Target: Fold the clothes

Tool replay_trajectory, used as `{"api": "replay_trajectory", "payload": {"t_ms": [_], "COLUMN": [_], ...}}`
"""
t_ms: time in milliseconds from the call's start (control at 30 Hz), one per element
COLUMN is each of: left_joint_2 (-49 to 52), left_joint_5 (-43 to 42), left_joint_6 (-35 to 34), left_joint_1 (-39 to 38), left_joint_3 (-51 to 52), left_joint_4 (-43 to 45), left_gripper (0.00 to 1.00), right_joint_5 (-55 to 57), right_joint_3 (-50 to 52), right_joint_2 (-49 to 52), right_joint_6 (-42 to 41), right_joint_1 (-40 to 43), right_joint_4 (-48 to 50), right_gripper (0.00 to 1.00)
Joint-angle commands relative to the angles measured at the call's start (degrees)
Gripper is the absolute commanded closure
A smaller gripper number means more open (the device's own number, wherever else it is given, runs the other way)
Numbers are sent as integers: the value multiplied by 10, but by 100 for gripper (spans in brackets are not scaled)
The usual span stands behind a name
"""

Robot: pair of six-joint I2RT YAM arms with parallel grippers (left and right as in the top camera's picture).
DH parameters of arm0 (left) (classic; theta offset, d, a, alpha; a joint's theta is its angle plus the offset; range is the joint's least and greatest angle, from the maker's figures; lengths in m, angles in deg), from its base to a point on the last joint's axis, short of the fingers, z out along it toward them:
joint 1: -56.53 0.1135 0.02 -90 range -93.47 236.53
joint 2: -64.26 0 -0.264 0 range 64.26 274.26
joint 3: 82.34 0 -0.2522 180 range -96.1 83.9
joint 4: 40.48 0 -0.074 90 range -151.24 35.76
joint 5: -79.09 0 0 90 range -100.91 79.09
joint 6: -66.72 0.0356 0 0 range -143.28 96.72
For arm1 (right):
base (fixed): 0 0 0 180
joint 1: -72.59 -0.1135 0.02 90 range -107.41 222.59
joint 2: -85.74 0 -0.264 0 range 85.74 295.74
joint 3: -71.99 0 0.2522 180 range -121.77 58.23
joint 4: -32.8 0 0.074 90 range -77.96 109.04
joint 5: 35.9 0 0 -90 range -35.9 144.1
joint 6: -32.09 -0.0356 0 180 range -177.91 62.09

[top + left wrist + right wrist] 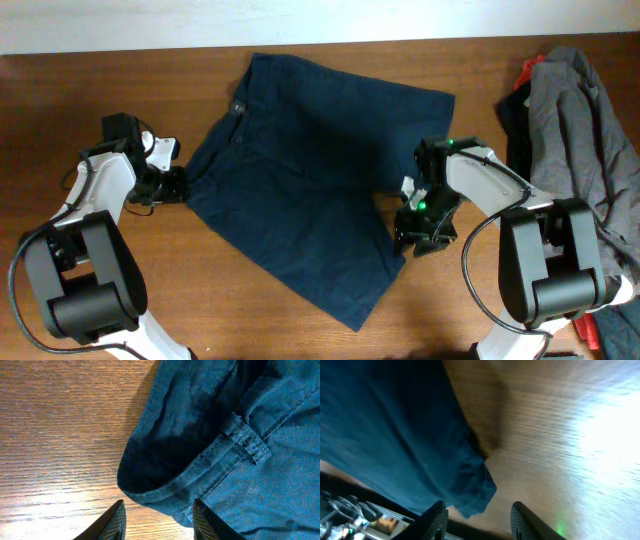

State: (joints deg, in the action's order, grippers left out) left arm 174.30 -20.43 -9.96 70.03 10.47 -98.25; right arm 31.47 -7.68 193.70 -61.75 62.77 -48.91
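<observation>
- At 9 o'clock of the shorts (300,170): left gripper (176,186), released, fingers (116,521) parted astride the waistband corner, bare wood showing beside the fold.
- Middle of the table (90,90): shorts spread flat, waistband toward 10 o'clock, one leg toward 3 o'clock, the other toward 5; long axis roughly from 10 to 5.
- At 4 o'clock of the shorts: right gripper (408,232), likewise released, fingers (522,519) apart around a leg-hem corner, not pinching it.
- Far out at 3 o'clock: grey garment (580,130) in a heap, red garment (528,70) and black garment (512,115) at its near edge.
</observation>
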Motion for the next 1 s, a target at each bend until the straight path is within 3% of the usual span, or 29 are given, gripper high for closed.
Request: {"api": "replay_trajectory", "payload": {"t_ms": [0, 67, 133, 167, 400, 667, 767, 967], "left_joint_2": [-10, -10, -10, -10, -10, -10, -10, -10], "left_joint_5": [-1, -3, -6, -8, -12, -12, -12, -12], "left_joint_6": [5, 5, 5, 5, 5, 5, 5, 5], "left_joint_1": [0, 0, 0, 0, 0, 0, 0, 0], "left_joint_3": [2, 2, 2, 2, 2, 2, 2, 2], "left_joint_4": [2, 5, 4, 3, 3, 3, 3, 4], "left_gripper": [57, 58, 58, 58, 57, 58, 58, 58], "right_joint_5": [-27, -31, -36, -36, -123, -113, -68, -65], "right_joint_3": [21, 23, 23, 23, 23, 27, 27, 27], "right_joint_2": [-15, -15, -15, -15, -15, -15, -15, -15], "right_joint_6": [4, 4, 6, 6, 5, -16, -27, -38], "right_joint_1": [1, 1, 1, 1, 1, 1, 1, 2], "right_joint_4": [18, 17, 3, -5, 10, 19, 35, 98], "right_gripper": [54, 48, 30, 28, 37, 43, 52, 94]}}
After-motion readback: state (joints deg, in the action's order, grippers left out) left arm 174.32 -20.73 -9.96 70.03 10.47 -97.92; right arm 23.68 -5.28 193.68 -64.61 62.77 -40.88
